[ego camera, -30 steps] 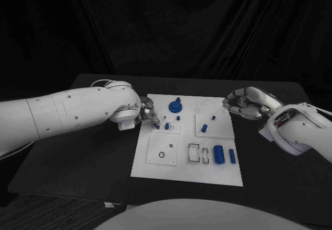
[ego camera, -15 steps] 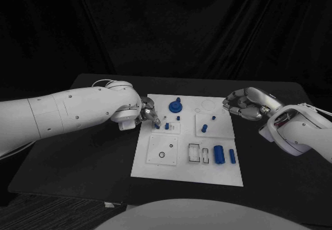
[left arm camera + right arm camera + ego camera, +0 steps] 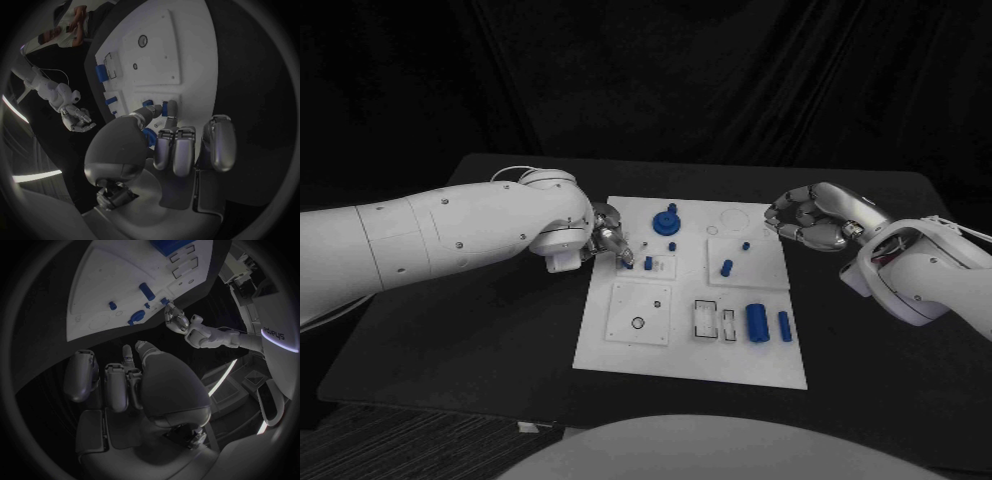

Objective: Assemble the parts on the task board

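Black surface (image 3: 473, 330) under a dark backdrop, with the white task board (image 3: 689, 350) lying flat at its middle.

My left robot hand (image 3: 609, 240) sits at the board's left edge. In the left wrist view its thumb and one finger pinch a small blue part (image 3: 169, 108) right at the board face, beside another short blue peg (image 3: 148, 104); the remaining fingers (image 3: 178, 147) are curled down, apart from the pinch. So: left is grasping the small blue part.

My right robot hand (image 3: 812, 218) hangs off the board's right edge, above the surface, fingers curled inward on nothing: clenched, empty.

On the board: a large blue knobbed part (image 3: 668, 219) near the far edge, a blue peg (image 3: 727, 267) standing right of centre, and two blue cylinders (image 3: 767, 323) lying side by side near the right edge.

Compared with one second and half a second ago: no visible change. Both hands, arms and all parts sit in the same places; the pinch is unchanged.
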Motion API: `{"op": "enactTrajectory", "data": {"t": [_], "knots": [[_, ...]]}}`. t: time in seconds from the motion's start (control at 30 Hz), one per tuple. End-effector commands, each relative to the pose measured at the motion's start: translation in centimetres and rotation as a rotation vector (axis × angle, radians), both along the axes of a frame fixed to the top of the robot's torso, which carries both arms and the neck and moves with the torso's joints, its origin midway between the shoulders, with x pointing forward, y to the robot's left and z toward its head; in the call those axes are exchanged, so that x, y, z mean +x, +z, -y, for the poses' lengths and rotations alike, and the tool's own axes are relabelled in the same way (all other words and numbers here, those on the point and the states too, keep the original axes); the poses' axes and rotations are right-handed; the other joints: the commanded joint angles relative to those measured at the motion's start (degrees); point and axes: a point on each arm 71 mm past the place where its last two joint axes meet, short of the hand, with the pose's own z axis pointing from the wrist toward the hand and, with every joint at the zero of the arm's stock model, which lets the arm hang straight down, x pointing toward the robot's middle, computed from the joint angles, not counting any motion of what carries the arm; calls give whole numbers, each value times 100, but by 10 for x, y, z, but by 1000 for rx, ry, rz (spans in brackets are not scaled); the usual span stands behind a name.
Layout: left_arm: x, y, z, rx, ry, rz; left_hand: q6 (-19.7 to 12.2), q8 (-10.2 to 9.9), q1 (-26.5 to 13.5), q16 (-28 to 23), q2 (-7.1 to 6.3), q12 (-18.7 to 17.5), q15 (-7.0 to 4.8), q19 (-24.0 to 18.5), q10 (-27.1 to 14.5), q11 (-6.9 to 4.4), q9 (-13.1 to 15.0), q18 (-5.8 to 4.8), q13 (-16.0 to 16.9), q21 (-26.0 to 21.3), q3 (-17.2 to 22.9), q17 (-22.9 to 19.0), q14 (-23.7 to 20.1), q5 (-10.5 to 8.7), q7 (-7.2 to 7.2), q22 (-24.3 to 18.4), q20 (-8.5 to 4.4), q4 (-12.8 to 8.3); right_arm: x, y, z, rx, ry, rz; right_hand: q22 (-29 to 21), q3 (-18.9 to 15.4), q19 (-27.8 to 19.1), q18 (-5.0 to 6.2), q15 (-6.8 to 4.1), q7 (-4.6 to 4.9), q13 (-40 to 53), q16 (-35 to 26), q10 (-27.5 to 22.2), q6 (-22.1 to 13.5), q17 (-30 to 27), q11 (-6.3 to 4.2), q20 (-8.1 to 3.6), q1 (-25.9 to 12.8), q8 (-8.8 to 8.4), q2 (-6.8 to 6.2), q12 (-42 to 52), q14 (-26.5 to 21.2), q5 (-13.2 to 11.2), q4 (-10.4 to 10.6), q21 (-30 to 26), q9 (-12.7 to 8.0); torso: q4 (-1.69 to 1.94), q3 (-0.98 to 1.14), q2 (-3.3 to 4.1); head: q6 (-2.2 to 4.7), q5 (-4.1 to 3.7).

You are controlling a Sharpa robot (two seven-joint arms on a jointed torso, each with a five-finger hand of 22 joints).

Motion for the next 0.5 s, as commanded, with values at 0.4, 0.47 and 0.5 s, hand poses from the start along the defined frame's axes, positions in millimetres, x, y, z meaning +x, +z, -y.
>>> {"op": "enactTrajectory", "data": {"t": [0.4, 0.47, 0.5], "knots": [[-1, -2, 1, 10, -13, -19, 52, 21, 76, 15, 42, 15, 17, 5, 618, 11, 12, 99, 1501, 0, 288, 1509, 595, 33, -88, 1092, -29, -243, 0, -2, 1, -8, -13, -16, 894, 50, -55, 94, 46, -2, 1509, -56, 599, 23, 339, 44, -16, 64, 18, 8, 14, 325, 47, -8, -68, -12, 1, -2, -2, 0, -11], [-1, -2, 1, 13, -15, -23, 43, 21, 57, 15, 37, 15, 17, 3, 618, 14, 14, 100, 1501, -6, 288, 1509, 595, -18, -85, 1090, -29, -236, -1, -2, 1, -8, -14, -17, 894, 50, -55, 94, 46, -2, 1509, -56, 599, 23, 339, 44, -16, 64, 18, 8, 14, 325, 47, -8, -68, -12, 1, -2, -2, 0, -12], [-1, -3, 1, 16, -16, -25, 38, 20, 49, 15, 39, 15, 18, 2, 618, 15, 14, 101, 1501, -7, 290, 1509, 595, -54, -85, 1090, -30, -231, -1, -2, 1, -8, -14, -17, 894, 50, -55, 94, 46, -2, 1509, -56, 599, 23, 339, 44, -16, 64, 18, 8, 14, 325, 47, -8, -68, -12, 0, -2, -1, 0, -11]]}}
